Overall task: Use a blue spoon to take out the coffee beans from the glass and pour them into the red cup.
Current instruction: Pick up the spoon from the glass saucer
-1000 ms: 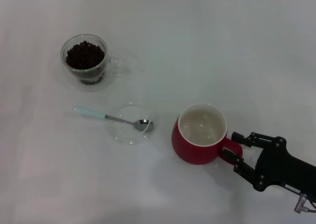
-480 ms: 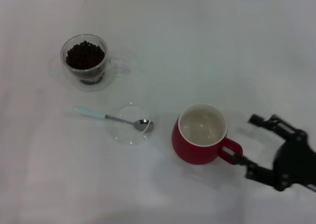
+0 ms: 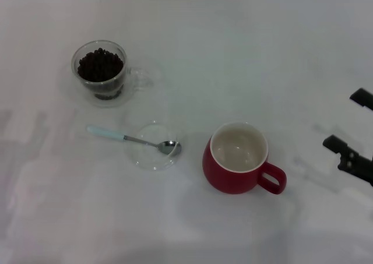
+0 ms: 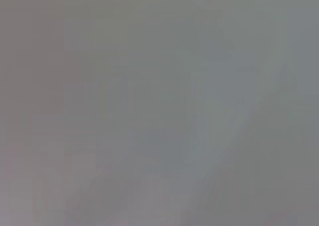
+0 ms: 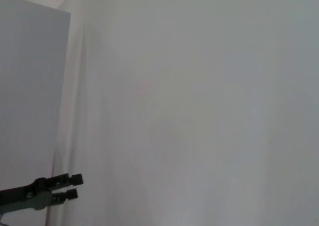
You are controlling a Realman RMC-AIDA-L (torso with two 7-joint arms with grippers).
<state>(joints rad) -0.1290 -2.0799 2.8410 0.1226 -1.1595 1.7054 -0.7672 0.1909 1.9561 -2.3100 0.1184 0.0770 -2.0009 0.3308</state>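
Observation:
The glass (image 3: 100, 71) stands at the back left, filled with coffee beans (image 3: 100, 64), its handle pointing right. The blue spoon (image 3: 131, 138) lies flat in the middle, its pale handle to the left and its bowl resting on a shallow clear dish (image 3: 152, 146). The red cup (image 3: 239, 158) stands upright and empty right of the dish, handle pointing right. My right gripper (image 3: 348, 119) is open and empty at the right edge, well clear of the cup's handle. A small dark gripper (image 5: 73, 185), seemingly my left one, shows far off in the right wrist view.
The white table (image 3: 233, 54) holds only these things. In the right wrist view a white panel (image 5: 30, 86) stands beside the plain surface. The left wrist view shows only flat grey.
My right gripper was at the red cup's handle; it has let go, opened and drawn back to the right edge. The cup, spoon and glass have not moved.

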